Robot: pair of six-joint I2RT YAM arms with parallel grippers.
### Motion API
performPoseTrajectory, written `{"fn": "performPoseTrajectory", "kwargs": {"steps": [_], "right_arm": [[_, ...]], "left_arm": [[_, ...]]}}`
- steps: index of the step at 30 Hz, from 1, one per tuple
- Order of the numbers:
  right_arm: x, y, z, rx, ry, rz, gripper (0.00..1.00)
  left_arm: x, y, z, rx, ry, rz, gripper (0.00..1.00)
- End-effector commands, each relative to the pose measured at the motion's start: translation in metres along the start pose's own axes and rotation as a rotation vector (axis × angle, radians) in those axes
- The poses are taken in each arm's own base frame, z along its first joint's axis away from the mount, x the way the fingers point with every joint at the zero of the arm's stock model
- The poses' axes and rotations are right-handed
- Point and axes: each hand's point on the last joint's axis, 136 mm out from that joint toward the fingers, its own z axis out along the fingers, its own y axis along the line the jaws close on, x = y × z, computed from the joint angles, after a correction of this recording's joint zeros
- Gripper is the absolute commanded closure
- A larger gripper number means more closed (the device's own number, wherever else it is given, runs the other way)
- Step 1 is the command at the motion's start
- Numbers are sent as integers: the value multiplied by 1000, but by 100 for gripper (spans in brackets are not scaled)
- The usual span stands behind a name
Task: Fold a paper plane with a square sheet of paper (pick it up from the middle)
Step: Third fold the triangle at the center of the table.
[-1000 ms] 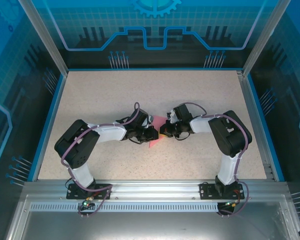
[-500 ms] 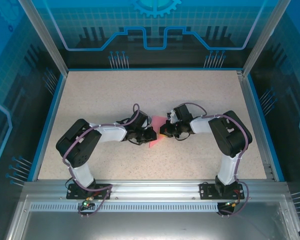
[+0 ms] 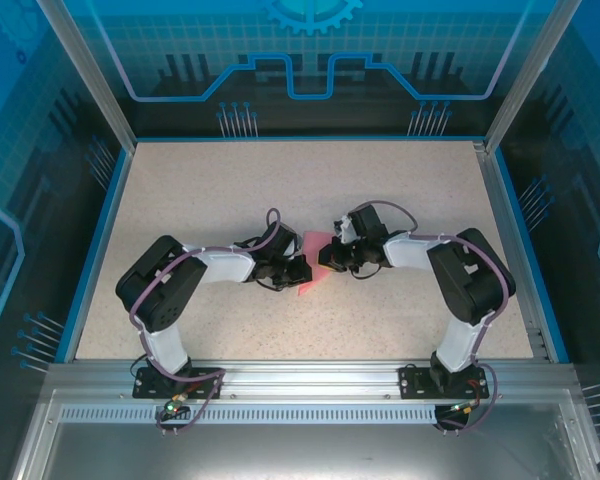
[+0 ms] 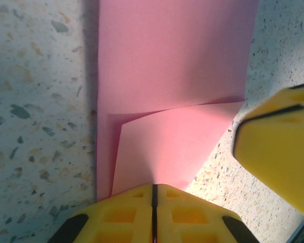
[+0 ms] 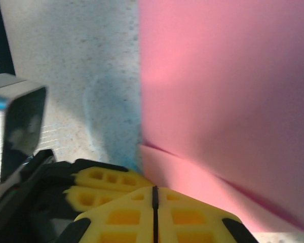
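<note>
Looking from the top external view: the square sheet of paper, already part-folded and narrow, lies mid-counter btw the two arms, long axis running roughly near-to-far. The left tool reaches in from the left and the right tool from the right. Tips almost meet over the sheet's middle, so neither arm is clearly nearer.

Left wrist: left tool has both fingers pressed together, no gap, at the near edge of a folded-over flap. Can't tell whether it nips the flap or just presses it flat. Rest of the sheet runs straight ahead of the tips. One of the right tool's fingers sits just beside the sheet's right edge.

Right wrist: right tool likewise closed, no gap. Sheet lies ahead and to the right of its tips, a folded layer showing close in.

Prob. next move turns on that axis: any crease stroke should run along the sheet's length, w/ one tool pinning the middle.
</note>
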Motion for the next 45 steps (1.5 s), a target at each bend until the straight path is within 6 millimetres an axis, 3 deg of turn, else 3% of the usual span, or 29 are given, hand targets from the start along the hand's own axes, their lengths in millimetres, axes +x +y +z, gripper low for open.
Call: {"fn": "performPoseTrajectory", "kwargs": {"steps": [1, 14, 24, 33, 45], "right_arm": [[4, 12, -1, -2, 8, -25, 94], [8, -11, 31, 33, 65, 13, 99], [4, -13, 29, 31, 47, 33, 97], [-2, -5, 26, 3, 42, 28, 96], [-2, -6, 23, -1, 39, 29, 95]], "left_arm": [[14, 39, 8, -132, 32, -21, 91], [1, 9, -16, -54, -29, 40, 88], [0, -27, -41, 81, -49, 39, 82], [14, -24, -22, 131, 28, -52, 84], [20, 9, -4, 2, 42, -91, 88]]}}
